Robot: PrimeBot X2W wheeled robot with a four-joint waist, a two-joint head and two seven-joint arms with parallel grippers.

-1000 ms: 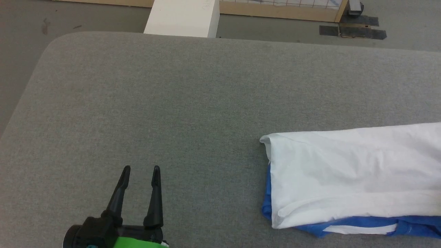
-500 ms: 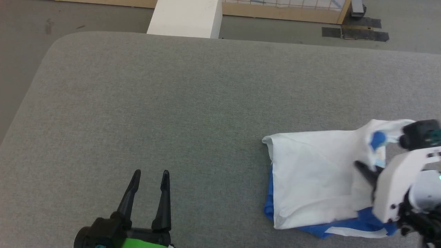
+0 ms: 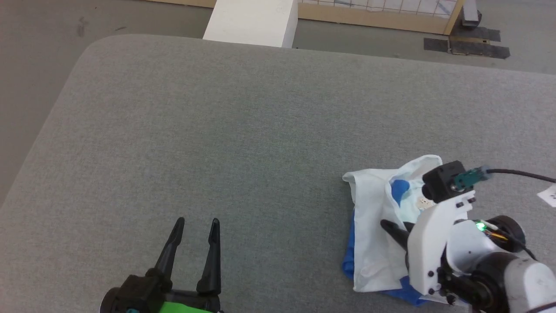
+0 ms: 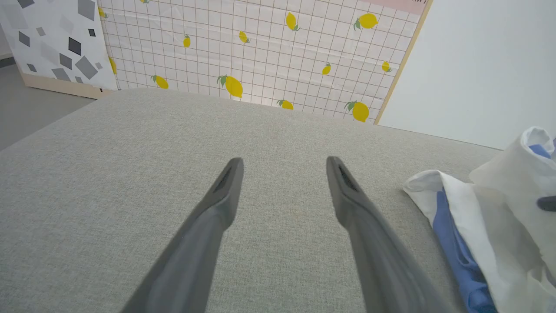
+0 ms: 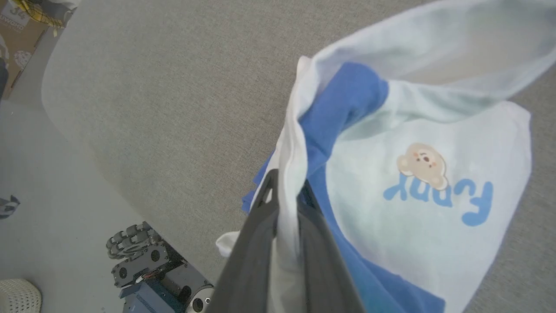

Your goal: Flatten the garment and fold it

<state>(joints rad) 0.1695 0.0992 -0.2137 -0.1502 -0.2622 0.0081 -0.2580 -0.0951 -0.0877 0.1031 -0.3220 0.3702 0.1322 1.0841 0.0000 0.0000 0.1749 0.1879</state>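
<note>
the right gripper point(image 5: 287, 191) holds a fold of the shirt point(image 3: 369, 243) raised, jaws closed tight on white cloth, the rest bunched on the grey worktop point(image 3: 217, 130) at its near right. the left gripper point(image 3: 196, 222) hovers well apart, jaws spread and empty.

Garment point(image 3: 371, 252): my right arm point(image 3: 434, 248) covers its right part; in the left wrist view the picture's edge cuts it. Right gripper point(image 5: 287, 195): fingertips pinching white cloth. Slip point(image 3: 548, 194) at head view's edge: unreadable to me.
</note>
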